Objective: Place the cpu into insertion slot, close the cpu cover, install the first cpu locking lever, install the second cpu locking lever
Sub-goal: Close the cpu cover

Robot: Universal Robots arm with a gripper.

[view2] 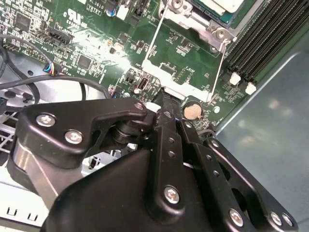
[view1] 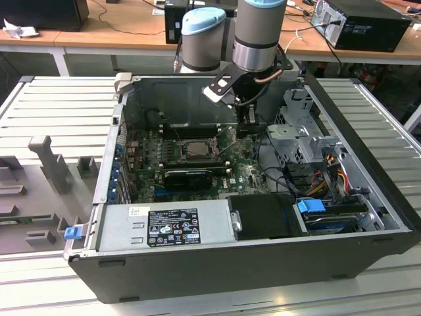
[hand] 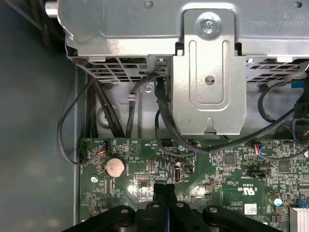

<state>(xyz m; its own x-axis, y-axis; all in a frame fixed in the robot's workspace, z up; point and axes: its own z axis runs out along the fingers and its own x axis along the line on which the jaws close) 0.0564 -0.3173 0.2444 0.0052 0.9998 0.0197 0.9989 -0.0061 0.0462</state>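
The cpu (view2: 229,4) lies pale and flat in the insertion slot (view1: 197,149) on the green board. The silvery cpu cover (view2: 192,20) lies around it, apparently down. Two thin wire locking levers (view2: 151,42) slant away from the slot's corners towards my gripper (view2: 162,96). The gripper hangs low over the board just beside the slot on the exterior view's right (view1: 248,125). In the first wrist view its black fingers (hand: 159,193) are pressed together. I cannot tell whether the tips touch a lever.
A metal drive cage (hand: 207,72) with black cables stands to the right of the gripper in the exterior view. A coin battery (hand: 115,166) sits on the board next to the fingers. Memory slots (view2: 256,43) run beside the slot. A black ribbed heatsink (view1: 191,176) and the power supply (view1: 164,227) lie nearer the front.
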